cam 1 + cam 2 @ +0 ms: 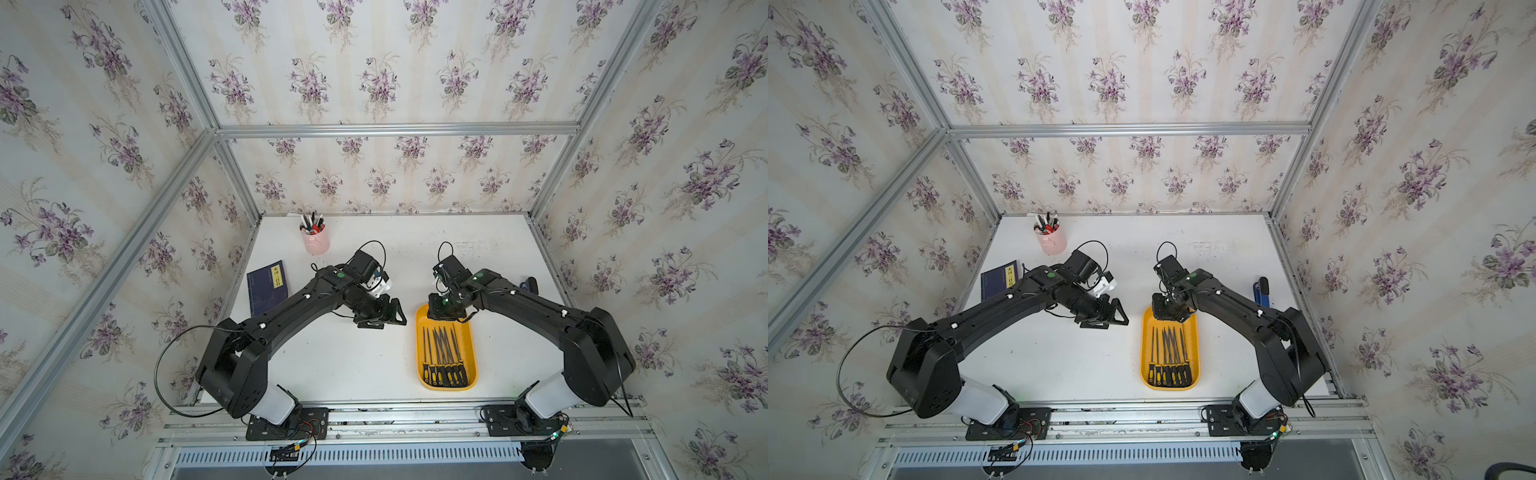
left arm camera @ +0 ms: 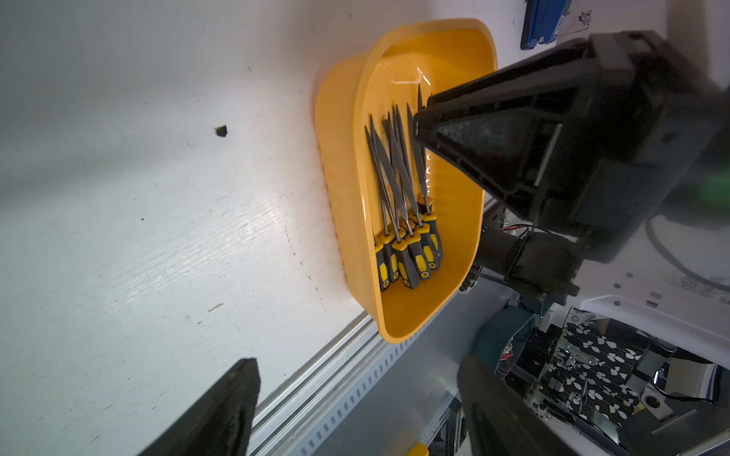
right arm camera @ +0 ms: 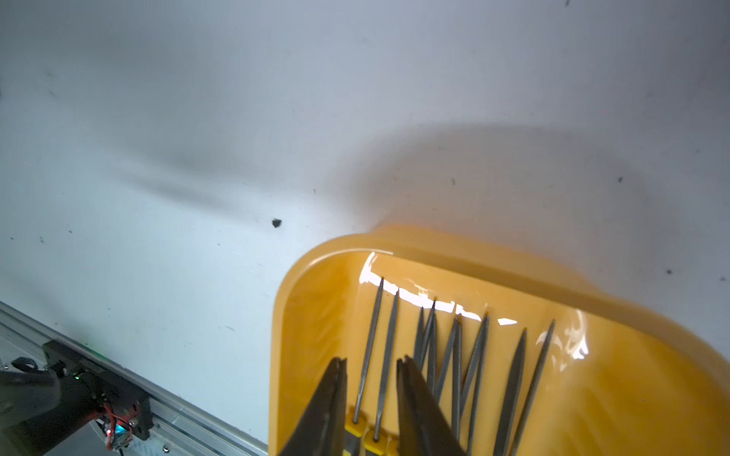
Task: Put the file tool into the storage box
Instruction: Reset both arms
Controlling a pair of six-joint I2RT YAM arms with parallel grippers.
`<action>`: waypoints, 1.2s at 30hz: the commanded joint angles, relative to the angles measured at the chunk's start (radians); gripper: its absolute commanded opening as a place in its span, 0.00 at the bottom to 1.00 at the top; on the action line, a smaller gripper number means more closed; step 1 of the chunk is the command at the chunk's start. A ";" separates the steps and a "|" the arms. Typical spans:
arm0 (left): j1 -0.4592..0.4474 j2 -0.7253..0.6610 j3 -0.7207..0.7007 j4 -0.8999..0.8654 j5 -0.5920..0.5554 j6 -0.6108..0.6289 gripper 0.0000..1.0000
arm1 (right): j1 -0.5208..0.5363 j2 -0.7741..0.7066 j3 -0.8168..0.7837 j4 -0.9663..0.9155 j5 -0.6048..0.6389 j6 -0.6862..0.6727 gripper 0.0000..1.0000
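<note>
Files (image 1: pixel 442 359) lie flat in the box (image 1: pixel 419 353), roughly parallel, with a few blades crossing. Their black-yellow handles are at the near end and the tips point to the far end. The box sits on the white desk (image 1: pixel 353 365), right of centre, long axis front to back, with its near end close to the front rail (image 1: pixel 374 409).

Right end effector (image 3: pixel 371 361) hangs over the box's far end, pointing down at the blades. Its fingers (image 3: pixel 328 395) are narrowly apart with nothing pinched. Two blades show through the gap, lying on the box floor. In the left wrist view it covers some of the file tips. That is the one thing over the box opening.

Left end effector (image 2: pixel 357 359) is spread wide and empty. It is over bare desk just left of the box's far corner, not touching it.

Around:
- Pink pen cup (image 1: pixel 316 241) stands far left, well apart from the box.
- Dark blue book (image 1: pixel 266 286) lies flat by the left edge, and the left arm covers one corner of it in the top views.
- Blue thing (image 1: pixel 1262 289) is by the right edge, beyond the right arm; I can't tell what it is.
- Small dark speck (image 3: pixel 276 223) is on the desk near the box's far end, apart from it.
</note>
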 commanded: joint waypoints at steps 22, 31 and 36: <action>0.705 -0.423 -0.191 0.271 -0.743 0.165 1.00 | -0.504 -0.666 -0.402 0.600 0.584 -0.349 1.00; 0.703 -0.636 -0.709 0.869 -0.859 0.356 1.00 | -0.525 -0.679 -0.870 1.169 0.540 -0.393 1.00; 0.704 -0.533 -0.806 1.050 -0.863 0.476 1.00 | -0.543 -0.501 -0.919 1.438 0.556 -0.412 1.00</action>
